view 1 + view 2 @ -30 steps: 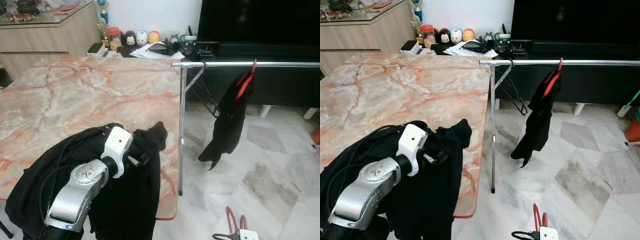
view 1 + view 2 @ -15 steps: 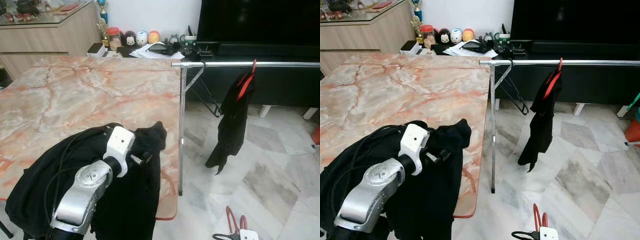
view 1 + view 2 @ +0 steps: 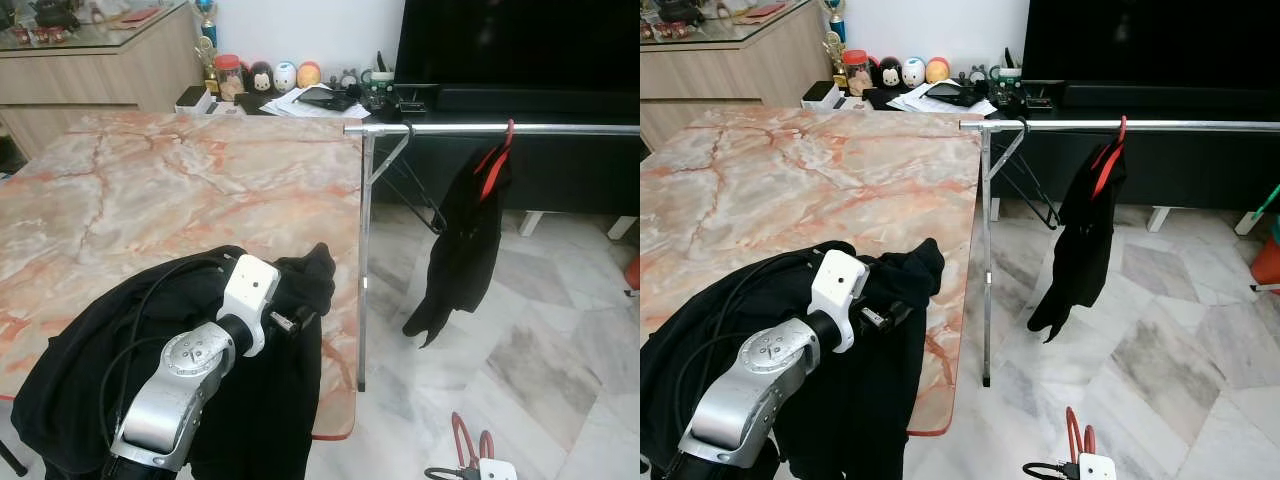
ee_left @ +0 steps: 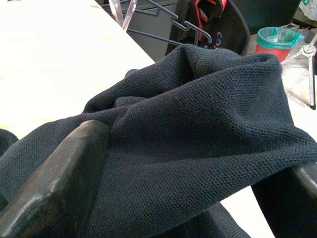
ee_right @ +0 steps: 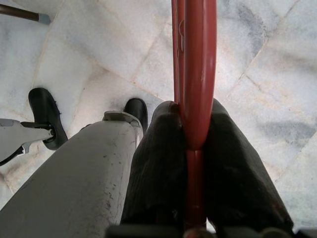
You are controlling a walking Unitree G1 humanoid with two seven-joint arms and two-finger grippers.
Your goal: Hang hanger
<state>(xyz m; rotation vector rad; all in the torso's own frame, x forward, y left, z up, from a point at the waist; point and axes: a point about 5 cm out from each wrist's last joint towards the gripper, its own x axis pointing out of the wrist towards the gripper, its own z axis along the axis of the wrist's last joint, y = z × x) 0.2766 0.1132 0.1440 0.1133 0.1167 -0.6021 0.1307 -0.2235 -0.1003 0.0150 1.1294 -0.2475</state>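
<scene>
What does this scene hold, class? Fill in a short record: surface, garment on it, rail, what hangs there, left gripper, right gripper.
surface: marble table
garment on it: black garment heaped at the near edge
rail: metal rail beside the table
what hangs there: dark garment on a red hanger
left gripper: left gripper, fingers either side of a fold of the black garment
right gripper: right gripper, low over the floor, clamped on a second red hanger

A marble table (image 3: 150,190) fills nine o'clock, toys (image 3: 272,76) and papers (image 3: 300,103) sit at twelve before a dark TV (image 3: 520,45), and marble floor (image 3: 540,340) spreads at four.
</scene>
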